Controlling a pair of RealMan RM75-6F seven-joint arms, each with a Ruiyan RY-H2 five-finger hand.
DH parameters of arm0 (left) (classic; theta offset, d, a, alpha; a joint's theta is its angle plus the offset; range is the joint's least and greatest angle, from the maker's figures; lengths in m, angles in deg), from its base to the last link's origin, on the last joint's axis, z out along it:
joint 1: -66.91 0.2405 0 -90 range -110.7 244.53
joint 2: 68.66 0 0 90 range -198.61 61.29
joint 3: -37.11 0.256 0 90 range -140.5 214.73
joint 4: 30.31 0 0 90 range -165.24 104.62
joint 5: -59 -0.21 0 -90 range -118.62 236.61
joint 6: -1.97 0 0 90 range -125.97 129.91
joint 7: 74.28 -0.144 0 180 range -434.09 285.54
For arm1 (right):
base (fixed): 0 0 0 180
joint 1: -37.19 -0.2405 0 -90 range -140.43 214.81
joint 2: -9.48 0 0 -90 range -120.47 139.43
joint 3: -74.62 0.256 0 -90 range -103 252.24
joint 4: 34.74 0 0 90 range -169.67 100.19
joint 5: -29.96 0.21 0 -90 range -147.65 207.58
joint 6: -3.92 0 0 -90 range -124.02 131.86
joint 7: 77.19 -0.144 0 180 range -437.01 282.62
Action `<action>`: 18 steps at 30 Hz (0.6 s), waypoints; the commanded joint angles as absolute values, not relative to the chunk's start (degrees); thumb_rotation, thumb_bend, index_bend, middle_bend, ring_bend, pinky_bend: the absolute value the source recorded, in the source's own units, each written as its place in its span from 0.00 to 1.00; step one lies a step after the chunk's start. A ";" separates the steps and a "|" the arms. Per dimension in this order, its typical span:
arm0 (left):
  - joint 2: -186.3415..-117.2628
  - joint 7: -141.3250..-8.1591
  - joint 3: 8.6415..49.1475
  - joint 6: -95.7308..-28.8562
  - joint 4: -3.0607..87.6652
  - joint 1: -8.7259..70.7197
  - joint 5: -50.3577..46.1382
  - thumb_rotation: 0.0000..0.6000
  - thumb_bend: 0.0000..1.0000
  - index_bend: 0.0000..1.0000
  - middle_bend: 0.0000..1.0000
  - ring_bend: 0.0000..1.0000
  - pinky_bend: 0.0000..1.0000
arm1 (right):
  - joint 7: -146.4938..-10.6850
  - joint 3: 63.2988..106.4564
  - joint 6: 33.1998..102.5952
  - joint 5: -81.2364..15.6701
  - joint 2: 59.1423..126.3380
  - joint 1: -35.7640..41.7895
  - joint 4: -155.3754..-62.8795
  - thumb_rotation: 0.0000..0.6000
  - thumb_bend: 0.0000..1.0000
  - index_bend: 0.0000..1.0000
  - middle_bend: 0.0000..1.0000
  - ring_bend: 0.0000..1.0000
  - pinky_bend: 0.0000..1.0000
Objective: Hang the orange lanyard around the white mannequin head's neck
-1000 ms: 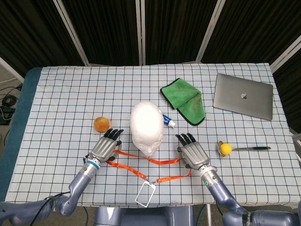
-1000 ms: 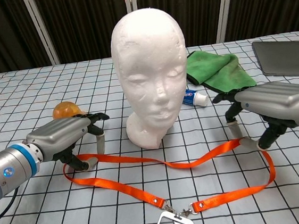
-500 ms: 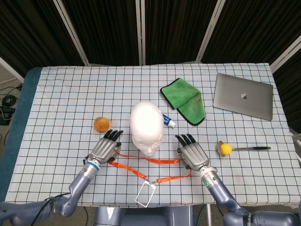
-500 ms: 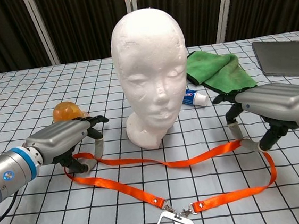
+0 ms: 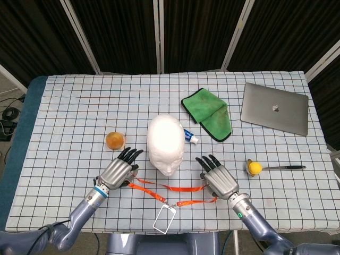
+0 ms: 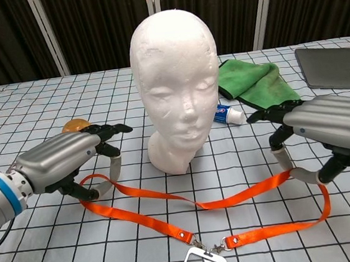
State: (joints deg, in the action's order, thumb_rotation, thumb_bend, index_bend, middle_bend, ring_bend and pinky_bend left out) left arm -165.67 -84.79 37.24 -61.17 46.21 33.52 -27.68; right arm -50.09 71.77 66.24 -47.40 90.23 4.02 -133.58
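Nearest you, the badge holder [image 5: 164,218] lies flat on the tabletop [image 5: 64,127]. From it the orange lanyard [image 6: 201,204] runs left to right in front of the mannequin head [image 6: 174,75], now lifted at both ends. Your left hand [image 6: 62,160] and right hand [image 6: 328,124] each pinch the strap in their fingers, higher than a second ago. Beyond sits the green cloth [image 5: 208,114].

Bright even overhead light, soft faint shadows under mannequin head [image 6: 179,83]; backdrop behind head dark; mild sheen on hands either side of head; both views sharp, straight grid lines bend slightly far from head
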 commanded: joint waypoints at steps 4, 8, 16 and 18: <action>-164.58 -78.52 40.96 -69.50 42.80 34.56 -37.40 1.00 0.51 0.70 0.00 0.00 0.00 | -55.59 68.44 68.35 -58.39 87.12 4.49 -130.20 1.00 0.37 0.72 0.01 0.00 0.00; -164.94 -76.73 41.78 -73.86 41.00 34.23 -42.36 1.00 0.51 0.71 0.00 0.00 0.00 | -59.51 67.13 70.90 -65.50 85.57 4.19 -127.77 1.00 0.37 0.72 0.01 0.00 0.00; -165.27 -72.50 41.28 -81.55 40.34 33.91 -47.63 1.00 0.49 0.74 0.00 0.00 0.00 | -62.27 66.56 78.39 -75.51 84.17 4.60 -122.86 1.00 0.37 0.73 0.00 0.00 0.00; -164.94 -71.84 39.88 -81.71 41.33 33.81 -46.36 1.00 0.49 0.74 0.00 0.00 0.00 | -64.41 67.64 80.14 -74.95 84.24 5.18 -123.69 1.00 0.37 0.73 0.00 0.00 0.00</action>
State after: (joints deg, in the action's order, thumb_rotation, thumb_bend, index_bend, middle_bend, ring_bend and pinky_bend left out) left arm -165.10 -72.42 40.86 -81.39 40.69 33.92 -46.98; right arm -62.35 66.89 78.31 -74.59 84.55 4.61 -123.77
